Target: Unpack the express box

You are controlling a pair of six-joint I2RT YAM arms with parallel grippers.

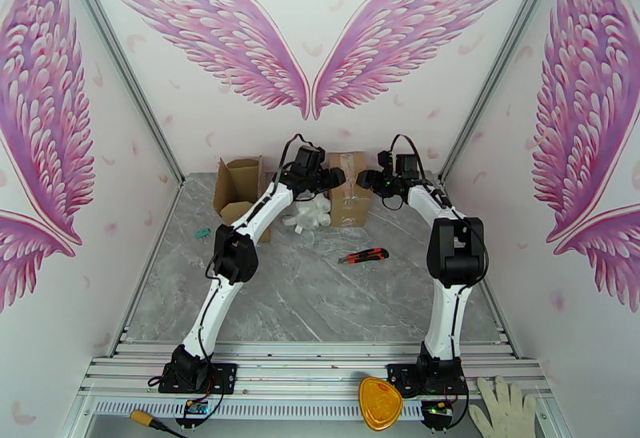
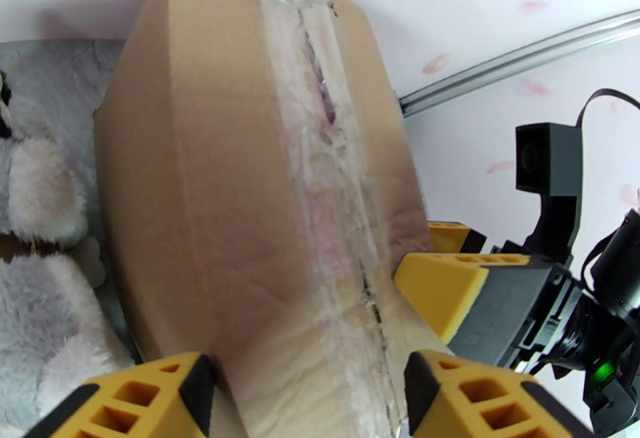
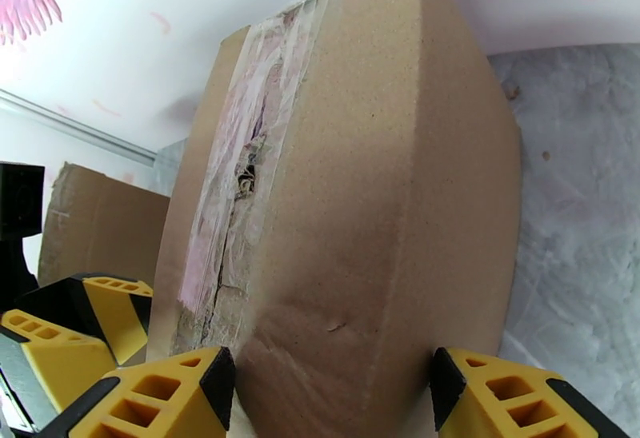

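Evidently to pry it open, the left pincer [image 2: 308,392] and right pincer [image 3: 332,392] each straddle one flap of the express box [image 1: 350,192] beyond the knife [image 1: 364,256]. Both are spread wide, and I cannot tell whether they grip.

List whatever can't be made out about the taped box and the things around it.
- Inside of the box: both wrist views, closed flaps hide it.
- Whether the left fingers or right fingers touch the box: tips in view near the wrist views' bottom edges, but contact unclear.
- Green thing: top view, too small to identify.
- White fluffy thing: top view, partly behind the left arm.
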